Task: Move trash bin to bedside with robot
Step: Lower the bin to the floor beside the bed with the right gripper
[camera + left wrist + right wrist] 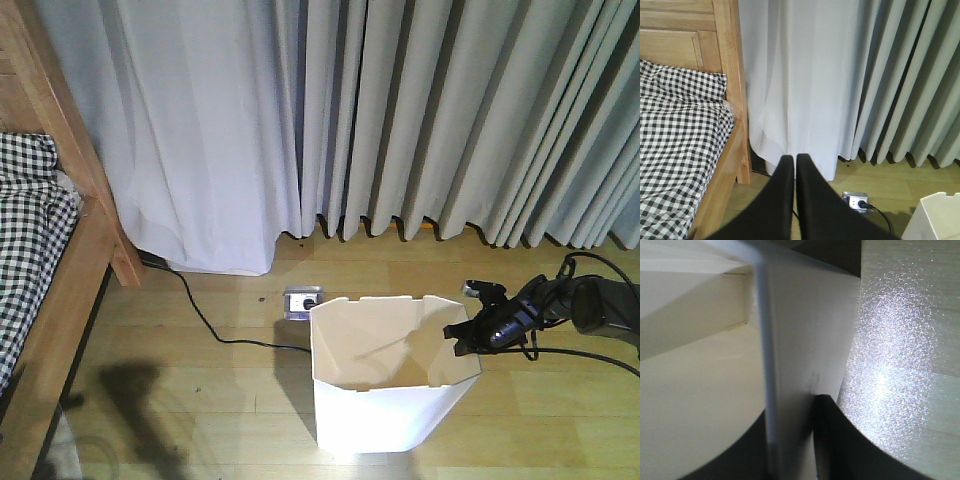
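Now your right hand [468,335] clamps the trash bin [385,400] by its right rim wall, one finger inside, ready to drag it over the floor [220,400] towards the bed [60,300], well apart; your left hand [795,167] is closed, empty

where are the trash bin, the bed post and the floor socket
trash bin [390,410]: front-facing view, on its white front wall
bed post [731,75]: left wrist view, midway up the wooden post
floor socket [302,300]: front-facing view, on its grey top
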{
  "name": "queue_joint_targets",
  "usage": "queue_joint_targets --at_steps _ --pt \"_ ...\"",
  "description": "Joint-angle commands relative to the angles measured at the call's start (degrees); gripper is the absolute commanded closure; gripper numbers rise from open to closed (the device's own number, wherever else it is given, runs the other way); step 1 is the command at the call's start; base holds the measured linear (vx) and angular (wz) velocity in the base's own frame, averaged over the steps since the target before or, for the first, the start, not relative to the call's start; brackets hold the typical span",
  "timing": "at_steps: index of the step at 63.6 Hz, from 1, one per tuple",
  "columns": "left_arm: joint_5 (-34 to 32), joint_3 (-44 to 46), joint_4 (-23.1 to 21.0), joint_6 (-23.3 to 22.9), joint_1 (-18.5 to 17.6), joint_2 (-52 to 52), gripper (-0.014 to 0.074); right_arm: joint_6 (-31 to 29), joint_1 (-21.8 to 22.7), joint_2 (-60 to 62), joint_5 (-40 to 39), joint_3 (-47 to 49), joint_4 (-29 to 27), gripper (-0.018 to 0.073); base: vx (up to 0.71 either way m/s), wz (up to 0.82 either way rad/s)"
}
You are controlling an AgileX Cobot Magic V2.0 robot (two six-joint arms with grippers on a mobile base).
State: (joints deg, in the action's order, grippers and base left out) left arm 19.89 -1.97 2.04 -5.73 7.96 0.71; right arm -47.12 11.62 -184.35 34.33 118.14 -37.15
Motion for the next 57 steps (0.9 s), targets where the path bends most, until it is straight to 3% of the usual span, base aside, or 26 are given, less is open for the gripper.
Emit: queue_joint_targets --at_steps 1,23,39,57 --pt "-3.76 -0.19 -0.13 -0.25 -0.17 0.81 0.0603 -0.31 0.16 4.23 4.3 1.42 -3.67 0.0401 0.0 0.0" --pt "-3.76 -0.19 -0.13 -0.25 -0.17 0.81 0.0603 -0.31 0.22 4.23 4.29 1.42 -3.43 0.0232 0.0 0.0" --pt "-3.76 -0.19 -0.13 -0.25 -0.17 0.81 0.0603 -0.31 0.22 4.23 4.36 1.42 -3.4 0.0162 0.0 0.0" --pt "-3.76 -0.19 -0.13 -0.25 -0.17 0.81 0.0603 1.18 0.22 4.23 4.28 1.42 1.73 -0.0017 0.0 0.0"
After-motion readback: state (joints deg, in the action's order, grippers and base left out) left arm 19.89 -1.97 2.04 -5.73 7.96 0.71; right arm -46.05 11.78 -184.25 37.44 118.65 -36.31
